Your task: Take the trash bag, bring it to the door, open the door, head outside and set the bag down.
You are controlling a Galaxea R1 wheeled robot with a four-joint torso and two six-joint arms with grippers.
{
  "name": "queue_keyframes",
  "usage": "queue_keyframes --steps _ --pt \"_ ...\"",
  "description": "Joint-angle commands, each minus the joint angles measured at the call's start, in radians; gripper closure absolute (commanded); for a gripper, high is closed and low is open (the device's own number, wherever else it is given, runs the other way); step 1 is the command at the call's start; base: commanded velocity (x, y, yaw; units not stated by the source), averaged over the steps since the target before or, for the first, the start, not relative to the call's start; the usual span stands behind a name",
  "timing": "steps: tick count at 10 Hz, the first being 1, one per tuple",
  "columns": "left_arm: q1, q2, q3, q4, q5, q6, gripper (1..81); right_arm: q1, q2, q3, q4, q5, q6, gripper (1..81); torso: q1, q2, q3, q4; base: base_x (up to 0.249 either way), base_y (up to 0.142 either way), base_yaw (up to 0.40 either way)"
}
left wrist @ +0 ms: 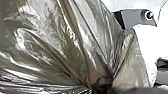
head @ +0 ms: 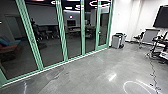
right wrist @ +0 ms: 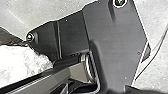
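Observation:
The trash bag (left wrist: 57,42), brownish and shiny, looms large in the left wrist view. Its folds draw together into a gathered neck, where my left gripper (left wrist: 101,83) is shut on it. In the head view a green-framed glass wall runs along the left, with a glass door (head: 103,27) at its far end. The right wrist view has a bright white mass beside the robot's own dark plate; whether it belongs to the bag I cannot tell.
Grey bins (head: 118,41) stand by the white wall, just right of the glass wall's far end. Farther right are a chair (head: 139,37), a desk with equipment (head: 161,45) and a dark screen (head: 161,17). A black cable (head: 153,72) lies on the grey floor (head: 92,75).

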State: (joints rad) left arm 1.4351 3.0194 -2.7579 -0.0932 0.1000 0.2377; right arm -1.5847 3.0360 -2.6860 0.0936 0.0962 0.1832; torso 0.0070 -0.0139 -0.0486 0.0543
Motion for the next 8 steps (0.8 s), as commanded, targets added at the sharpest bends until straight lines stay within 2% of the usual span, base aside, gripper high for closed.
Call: queue_keyframes --steps 1,8 --pt "-0.054 -0.009 -0.002 0.0 0.06 0.006 81.1 0.034 0.003 0.003 0.006 -0.058 -0.004 1.0 0.0 0.0 0.0 0.0 0.0 0.0 0.0" --pt "-0.054 -0.009 -0.002 0.003 0.06 0.008 81.1 0.03 0.003 0.003 0.008 -0.058 -0.004 1.0 0.0 0.0 0.0 0.0 0.009 0.0 0.0"
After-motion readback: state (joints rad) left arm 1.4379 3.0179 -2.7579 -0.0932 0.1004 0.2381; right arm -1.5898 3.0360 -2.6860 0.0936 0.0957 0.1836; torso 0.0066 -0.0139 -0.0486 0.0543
